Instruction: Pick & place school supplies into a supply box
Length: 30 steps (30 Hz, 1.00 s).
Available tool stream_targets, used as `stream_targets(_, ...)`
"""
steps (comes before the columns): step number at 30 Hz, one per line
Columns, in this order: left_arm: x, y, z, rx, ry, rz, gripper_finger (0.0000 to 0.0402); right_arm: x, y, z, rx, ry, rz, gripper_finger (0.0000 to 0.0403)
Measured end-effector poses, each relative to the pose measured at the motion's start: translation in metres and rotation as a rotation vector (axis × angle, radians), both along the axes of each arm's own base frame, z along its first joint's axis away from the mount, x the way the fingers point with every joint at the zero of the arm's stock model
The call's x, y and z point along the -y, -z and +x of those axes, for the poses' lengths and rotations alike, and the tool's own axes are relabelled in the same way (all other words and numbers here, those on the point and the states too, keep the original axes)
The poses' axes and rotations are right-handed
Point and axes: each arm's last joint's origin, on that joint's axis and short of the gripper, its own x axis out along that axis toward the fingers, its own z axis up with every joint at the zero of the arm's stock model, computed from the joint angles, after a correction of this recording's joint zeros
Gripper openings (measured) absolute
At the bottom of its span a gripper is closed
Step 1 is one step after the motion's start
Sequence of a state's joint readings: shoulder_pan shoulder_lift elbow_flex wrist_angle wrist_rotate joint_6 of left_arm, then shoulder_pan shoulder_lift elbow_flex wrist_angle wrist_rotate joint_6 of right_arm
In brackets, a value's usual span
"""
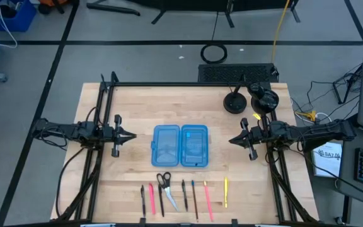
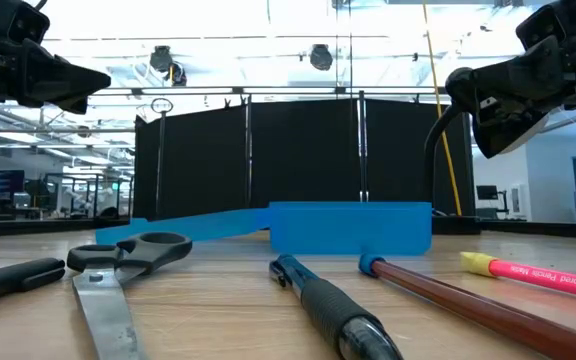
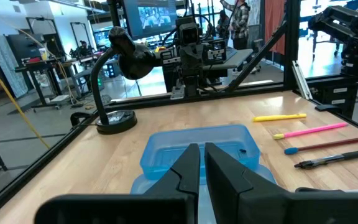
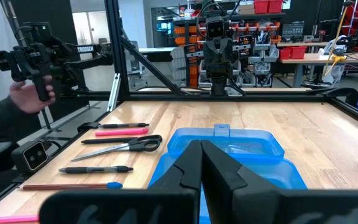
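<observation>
Showing: a wooden table (image 1: pixel 106 183) seen from above, both arms waiting at mid-table.
Left gripper (image 1: pixel 133 135): left of the case, fingers nearly pressed together with a thin gap, holding nothing.
Right gripper (image 1: pixel 231 140): right of the case, fingers pressed together, empty.
Pencil case (image 1: pixel 179 145): translucent blue, lying open at the table's centre; both halves look empty.
Supplies: a row along the near edge, well apart from the case, with scissors (image 1: pixel 166 188), a yellow pen (image 1: pixel 225 192) at the right end and a pink pen (image 1: pixel 150 197).
Right wrist view only: a person's hand (image 4: pixel 25 94) beyond the table's near edge.
High view: a black desk lamp (image 1: pixel 249 98) at the far right.
</observation>
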State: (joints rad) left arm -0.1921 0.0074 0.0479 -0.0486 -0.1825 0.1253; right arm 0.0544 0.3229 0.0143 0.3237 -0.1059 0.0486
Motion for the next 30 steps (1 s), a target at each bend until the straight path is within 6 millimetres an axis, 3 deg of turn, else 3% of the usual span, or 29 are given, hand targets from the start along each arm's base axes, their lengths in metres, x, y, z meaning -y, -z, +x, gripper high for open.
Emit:
stream_targets(7,0.0,-0.002,0.0,0.018,0.0,-0.009,0.0031,0.0,0.0,0.0,0.0,0.0,0.0,0.0)
stream_targets(18,0.0,-0.005,0.0,0.051,0.0,-0.233,0.0031,0.0,-0.011,0.0,0.123,0.017,-0.105,0.0)
stream_targets(22,-0.002,-0.005,0.0,0.056,-0.053,-0.221,0.0031,0.0,-0.014,0.001,0.104,0.038,0.023,0.0)
stream_targets(26,-0.003,-0.005,0.0,0.059,-0.105,-0.191,0.0031,-0.01,-0.062,0.007,0.105,-0.026,0.057,0.0)
stream_targets(30,-0.003,-0.005,0.0,0.061,-0.111,-0.146,0.0031,-0.028,-0.103,0.029,-0.039,0.025,0.033,0.0)
